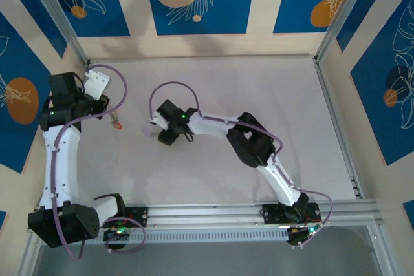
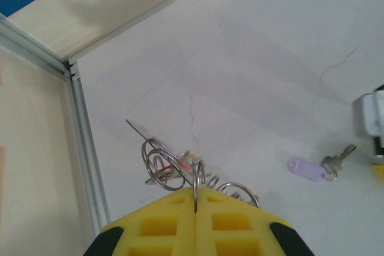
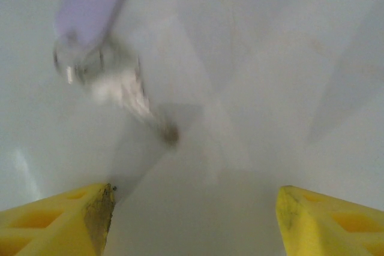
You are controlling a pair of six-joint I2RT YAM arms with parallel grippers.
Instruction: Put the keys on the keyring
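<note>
1. Left gripper [image 2: 196, 195] is clamped shut on the keyring [image 2: 197, 177], over by the left wall. A red key [image 2: 183, 164] sits among the loops; can't tell if it's threaded.
2. Right gripper [image 3: 195, 205] is open and empty, hovering over the purple key [image 3: 90, 4], which lies flat on the table [image 3: 288, 58], well apart from the ring.
3. Step in hand, my read: picking up the purple key.
4. Next move: drop lower, straddle the key, pinch it, carry it to the ring. It's thin and flat, so it could slip.

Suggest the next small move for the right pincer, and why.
Probably ease the right pincer forward over the purple-tagged key: its jaws stand open, but the key lies ahead and off-centre on the table. The left pincer is shut on the keyring.
</note>
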